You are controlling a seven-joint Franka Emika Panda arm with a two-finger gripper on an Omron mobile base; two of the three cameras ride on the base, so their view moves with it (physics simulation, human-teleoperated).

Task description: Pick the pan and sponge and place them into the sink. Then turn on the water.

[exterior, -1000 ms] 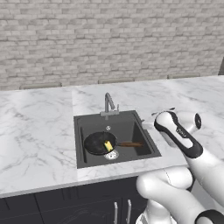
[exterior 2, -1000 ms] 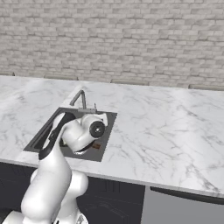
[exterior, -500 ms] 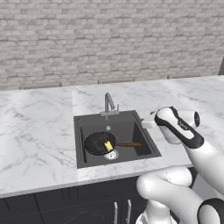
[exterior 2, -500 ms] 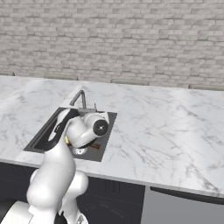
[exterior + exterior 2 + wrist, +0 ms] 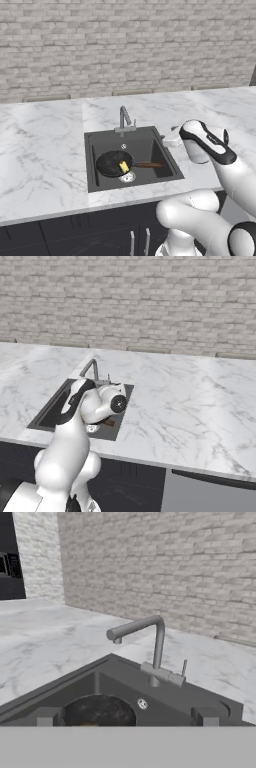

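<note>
The round black frying pan and small yellow sponge are seen inside the dark grey sink; the claw, held wide and empty, is faced toward the slim grey metal faucet, its lever set just right of the base.

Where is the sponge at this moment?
In the left base view the sponge lies inside the pan, toward its right side, within the sink near the drain.

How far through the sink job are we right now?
Done: the pan lies in the sink with the sponge on it. In hand: nothing; the tool is open, facing the faucet from the sink's right side. Left: turning on the water; none runs from the spout.
</note>
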